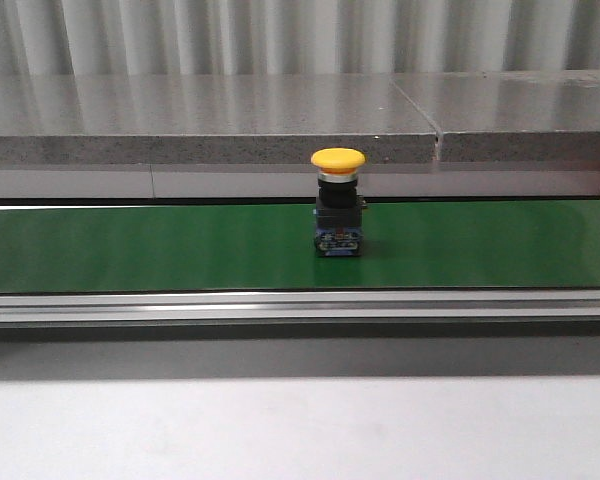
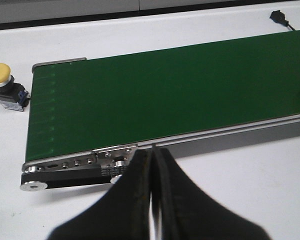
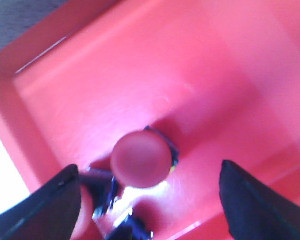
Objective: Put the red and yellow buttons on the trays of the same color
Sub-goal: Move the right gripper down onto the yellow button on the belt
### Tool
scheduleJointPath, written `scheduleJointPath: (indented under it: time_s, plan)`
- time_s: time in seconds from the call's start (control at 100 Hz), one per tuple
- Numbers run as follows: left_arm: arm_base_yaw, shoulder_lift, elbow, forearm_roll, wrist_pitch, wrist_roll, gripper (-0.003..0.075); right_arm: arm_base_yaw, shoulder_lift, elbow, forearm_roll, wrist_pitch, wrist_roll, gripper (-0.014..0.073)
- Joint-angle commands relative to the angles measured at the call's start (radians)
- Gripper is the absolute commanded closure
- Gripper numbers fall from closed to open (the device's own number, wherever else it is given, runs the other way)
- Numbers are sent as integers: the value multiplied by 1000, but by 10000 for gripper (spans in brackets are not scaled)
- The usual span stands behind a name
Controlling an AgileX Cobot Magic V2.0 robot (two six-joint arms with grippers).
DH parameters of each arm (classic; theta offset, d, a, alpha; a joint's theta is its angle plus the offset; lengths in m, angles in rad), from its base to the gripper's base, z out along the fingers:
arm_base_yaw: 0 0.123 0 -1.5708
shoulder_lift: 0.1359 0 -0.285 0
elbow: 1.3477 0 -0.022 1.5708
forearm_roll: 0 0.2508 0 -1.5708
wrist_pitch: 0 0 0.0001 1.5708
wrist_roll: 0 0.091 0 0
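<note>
**Red button down in the red tray, yellow ones waiting**

Red plastic filled the right wrist view: the red tray [image 3: 200, 60] held a red button [image 3: 141, 159] standing cap-up on its floor, and what looked like a second red cap showed blurred beside the right end effector's [image 3: 150, 200] near finger. Its fingers stood wide apart, gripping nothing, so the release looked done; a straight lift clear would avoid toppling the button. The left end effector [image 2: 152, 200] hung with fingers pressed together, empty, over the white desk [image 2: 240, 190] just off the belt's roller end.

One yellow button [image 1: 338, 203] stood upright on the green conveyor belt [image 1: 130, 245]; another yellow button [image 2: 6, 86] stood upright on the desk beside the belt's end. A grey stone ledge [image 1: 210, 120] and corrugated wall [image 1: 280, 35] closed the scene behind. No yellow tray was visible.
</note>
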Motion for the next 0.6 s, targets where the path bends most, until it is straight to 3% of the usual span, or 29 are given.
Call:
scheduleJointPath:
  time_s: [0.0,0.32,0.59]
  plan:
    - [-8,2,-27,-12,-73,0,740,3,-118,26,-10,-56,-18,22]
    - [-8,2,-27,-12,-73,0,740,20,-390,250,-10,-82,-97,22]
    - [-8,2,-27,-12,-73,0,740,123,-574,419,-27,-51,-143,22]
